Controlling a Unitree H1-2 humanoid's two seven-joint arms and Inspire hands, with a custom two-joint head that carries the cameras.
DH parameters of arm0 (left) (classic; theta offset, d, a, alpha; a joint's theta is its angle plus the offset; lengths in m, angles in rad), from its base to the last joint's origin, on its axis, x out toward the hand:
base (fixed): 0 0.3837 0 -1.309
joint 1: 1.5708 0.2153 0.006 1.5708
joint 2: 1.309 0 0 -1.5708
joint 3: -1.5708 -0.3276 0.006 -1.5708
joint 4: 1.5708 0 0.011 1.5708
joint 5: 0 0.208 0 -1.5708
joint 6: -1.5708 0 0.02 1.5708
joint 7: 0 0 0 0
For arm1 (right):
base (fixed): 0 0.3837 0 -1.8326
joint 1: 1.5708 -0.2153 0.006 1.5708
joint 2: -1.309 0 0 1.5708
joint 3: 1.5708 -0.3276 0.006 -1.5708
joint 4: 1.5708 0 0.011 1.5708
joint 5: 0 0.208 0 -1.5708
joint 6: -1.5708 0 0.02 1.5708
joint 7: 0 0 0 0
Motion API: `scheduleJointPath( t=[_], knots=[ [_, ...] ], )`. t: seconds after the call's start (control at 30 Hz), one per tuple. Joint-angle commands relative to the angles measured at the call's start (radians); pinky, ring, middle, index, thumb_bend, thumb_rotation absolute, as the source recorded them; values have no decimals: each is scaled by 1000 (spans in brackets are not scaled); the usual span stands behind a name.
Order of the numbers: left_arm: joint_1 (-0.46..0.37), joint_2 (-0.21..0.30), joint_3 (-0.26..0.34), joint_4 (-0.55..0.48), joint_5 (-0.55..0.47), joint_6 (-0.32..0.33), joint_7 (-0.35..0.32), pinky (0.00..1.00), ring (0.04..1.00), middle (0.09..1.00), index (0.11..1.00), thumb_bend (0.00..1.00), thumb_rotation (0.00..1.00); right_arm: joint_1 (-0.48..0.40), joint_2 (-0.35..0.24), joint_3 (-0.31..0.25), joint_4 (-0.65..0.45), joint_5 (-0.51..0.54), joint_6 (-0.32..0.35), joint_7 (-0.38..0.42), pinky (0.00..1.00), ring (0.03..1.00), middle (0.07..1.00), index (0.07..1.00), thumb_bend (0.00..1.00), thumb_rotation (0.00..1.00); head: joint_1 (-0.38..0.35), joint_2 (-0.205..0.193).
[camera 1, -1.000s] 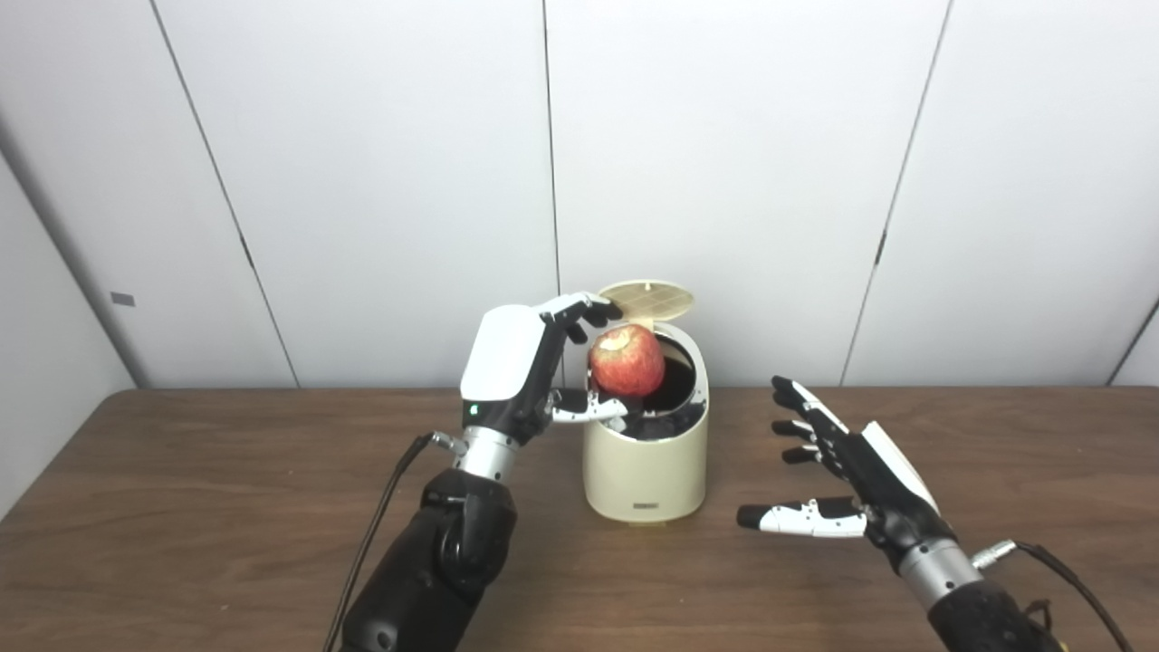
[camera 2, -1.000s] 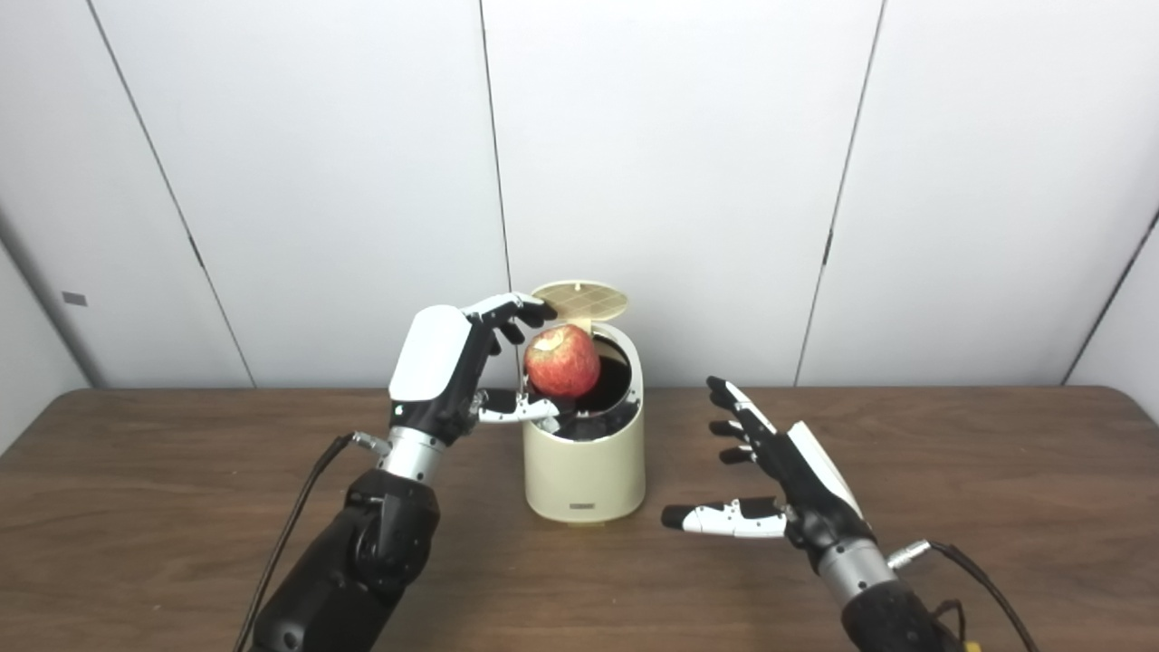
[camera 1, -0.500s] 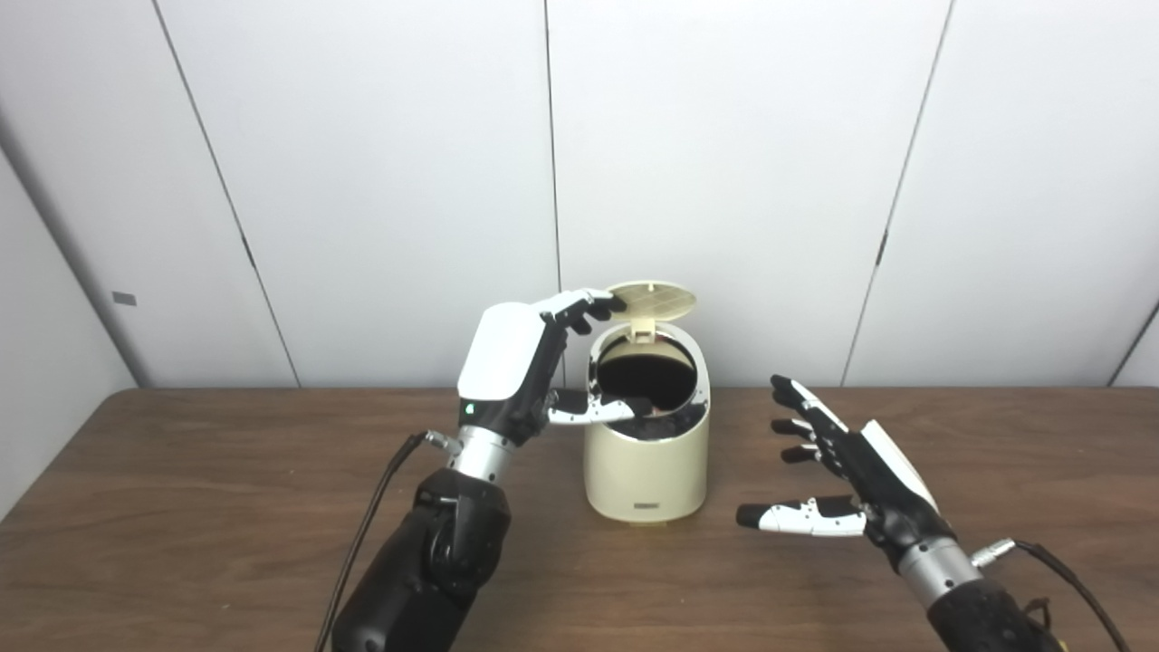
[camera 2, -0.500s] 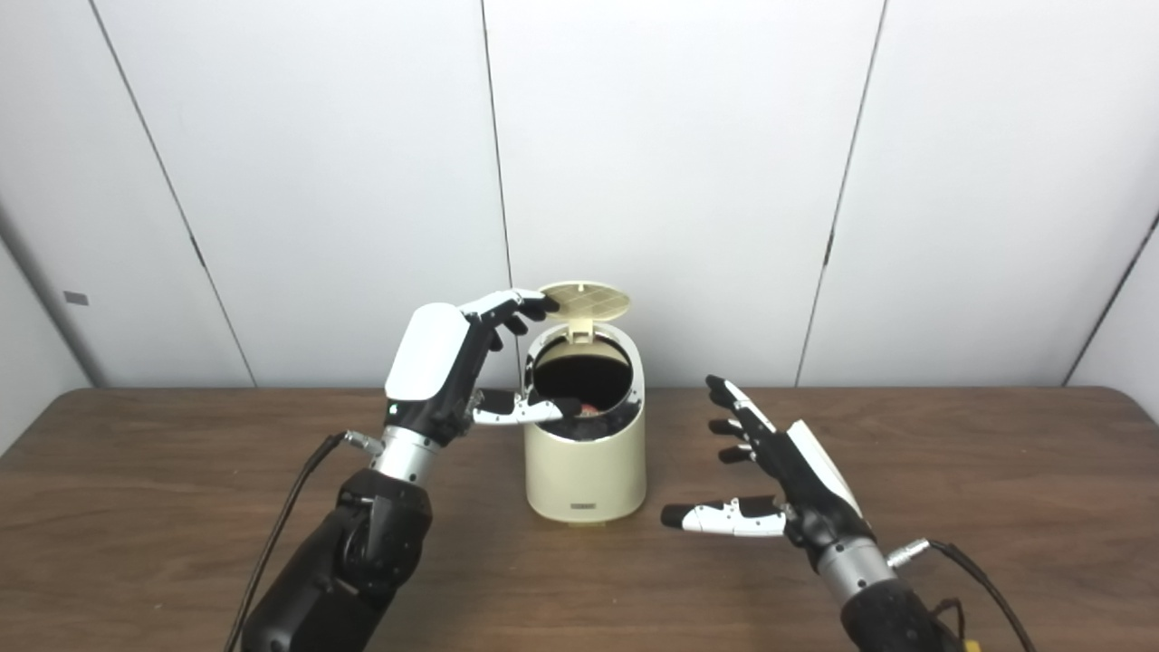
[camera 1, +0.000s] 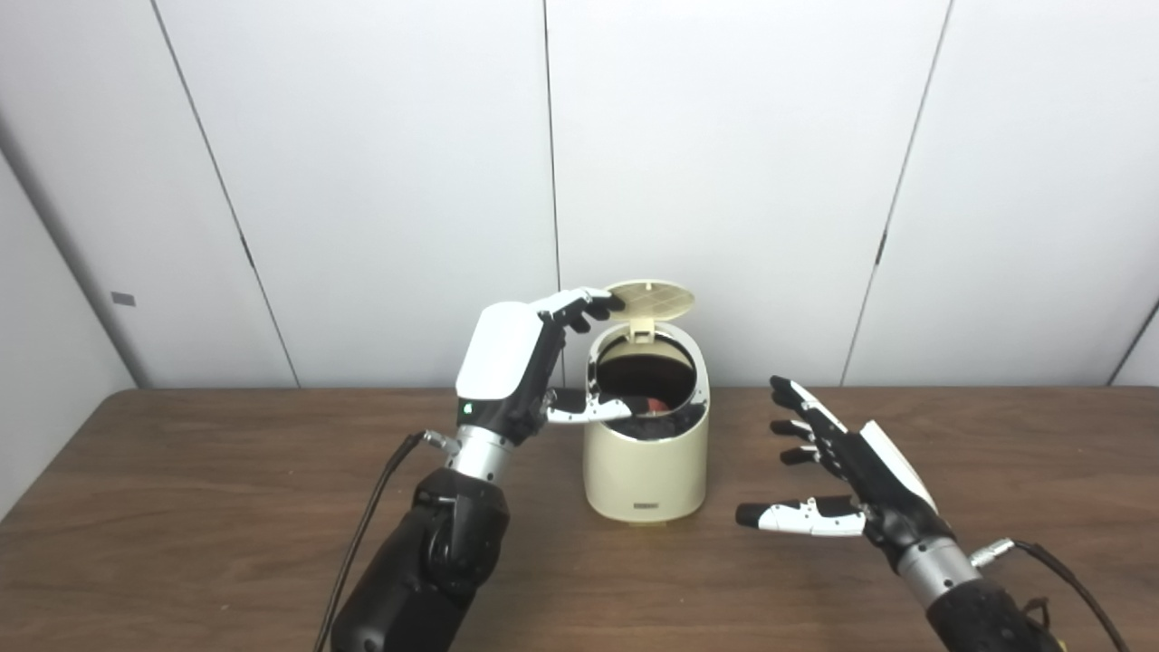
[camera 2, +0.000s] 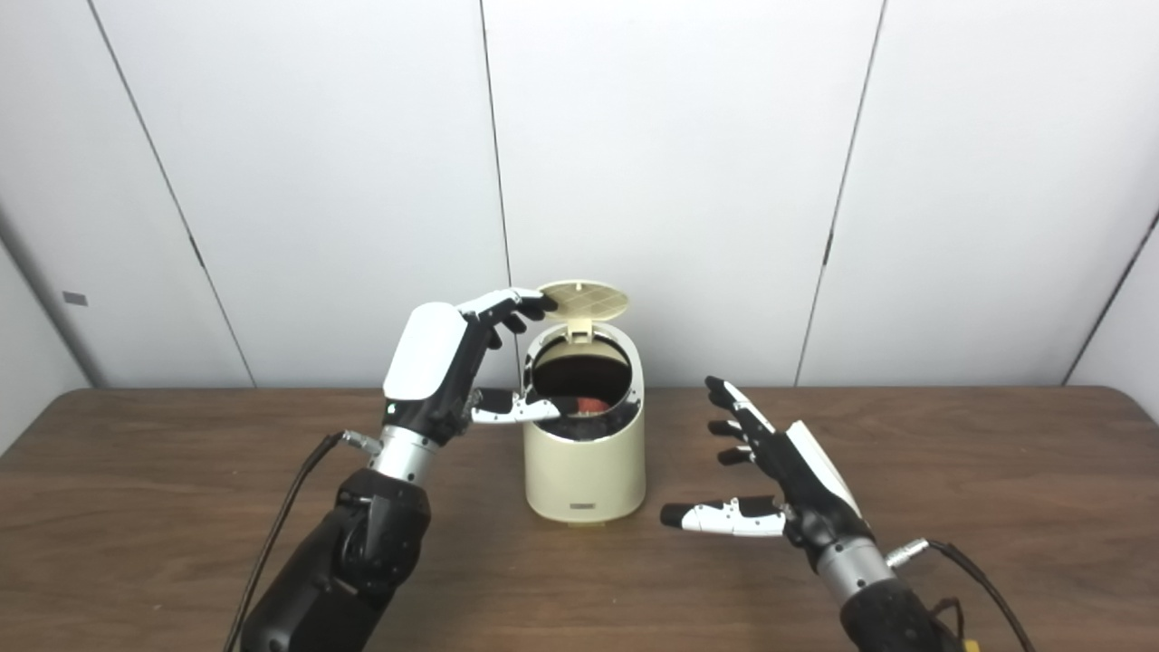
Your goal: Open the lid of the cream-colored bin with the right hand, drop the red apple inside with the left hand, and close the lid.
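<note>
Apple point(camera 2: 589, 404) sits down inside the cream-colored bin point(camera 1: 645, 471), just a red sliver showing; lid point(camera 1: 649, 296) stands raised at the back; left robot hand point(camera 1: 518, 371) hovers at the rim, fingers spread, holding nothing; right robot hand point(camera 1: 847, 480) waits apart above the surface point(camera 1: 181, 507), open and empty; risk now: closing the lid onto the left fingertips, or nudging the light bin over.
</note>
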Motion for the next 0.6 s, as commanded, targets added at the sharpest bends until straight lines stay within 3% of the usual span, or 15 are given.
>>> scheduleJointPath(
  t=[0.0,0.23,0.27,0.33,0.4,0.57],
  knots=[
    [-39,-1,25,-33,-21,-44,45,450,597,670,705,841,238,-35,-13,-5,-32,8,-17,-1,733,859,940,943,783,296,0,1],
    [-30,16,84,-68,-113,-99,27,338,482,587,599,712,49,-35,-19,-8,-21,6,-29,-4,740,856,936,941,782,298,10,2],
    [-27,21,95,-76,-146,-110,9,324,467,575,547,614,53,-35,-20,-9,-17,8,-31,-4,741,857,936,941,784,302,11,2],
    [-18,31,116,-96,-213,-117,-35,308,448,556,503,531,53,-37,-20,-11,-14,13,-32,-3,739,855,936,941,787,308,14,2],
    [-6,43,133,-123,-277,-109,-87,301,439,506,496,521,13,-38,-20,-13,-15,19,-30,-1,734,854,937,941,786,306,17,2],
    [27,68,174,-175,-406,-82,-202,307,416,478,499,518,0,-43,-23,-12,-9,24,-35,-1,725,857,939,943,781,292,23,2]
  ],
)
